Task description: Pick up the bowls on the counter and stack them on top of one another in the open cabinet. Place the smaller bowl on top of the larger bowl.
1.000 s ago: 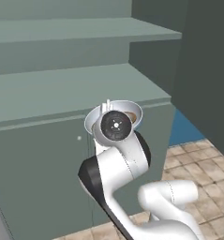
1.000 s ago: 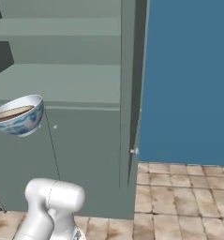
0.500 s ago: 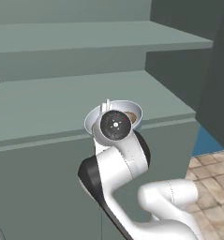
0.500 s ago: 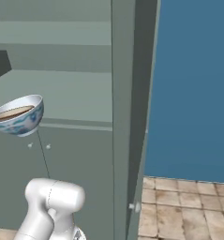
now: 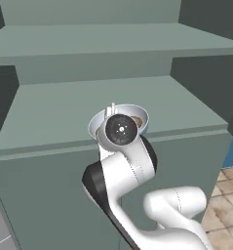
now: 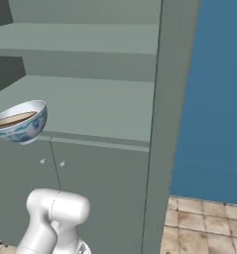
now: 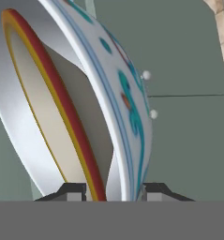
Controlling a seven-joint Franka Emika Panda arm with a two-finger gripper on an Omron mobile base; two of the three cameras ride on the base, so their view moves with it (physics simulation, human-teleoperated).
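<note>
Jaws clamped, one fingertip on each side of the wall of the larger bowl, and that grip shows plainly in the hand view, where the gripper straddles the rim with the pale blue pattern outside one tip. Nested inside it sits the smaller bowl, its red and yellow rim pressed near the big bowl's white inner wall; whether the inner fingertip also bears on the small bowl's rim I can't quite tell from this angle.

Over to the right base view: the larger bowl hangs in the air at the left edge of the picture, tilted with its rim higher on the right, tan-brown showing inside it, in front of the lower shelf's front edge and about level with it. It touches neither shelf nor door.

From the left base view, the larger bowl peeks out behind the arm's round dark wrist joint, a patch of the brown smaller bowl visible at its right side. It sits over the front edge of the cabinet, roughly midway along the lower shelf, though how far above or ahead of that edge is hard to judge here.

Below the shelf, two closed doors with small round pale knobs sit side by side. A tall grey-green cabinet side panel stands to the right, a blue wall beyond it, and tan tiled floor beneath.
</note>
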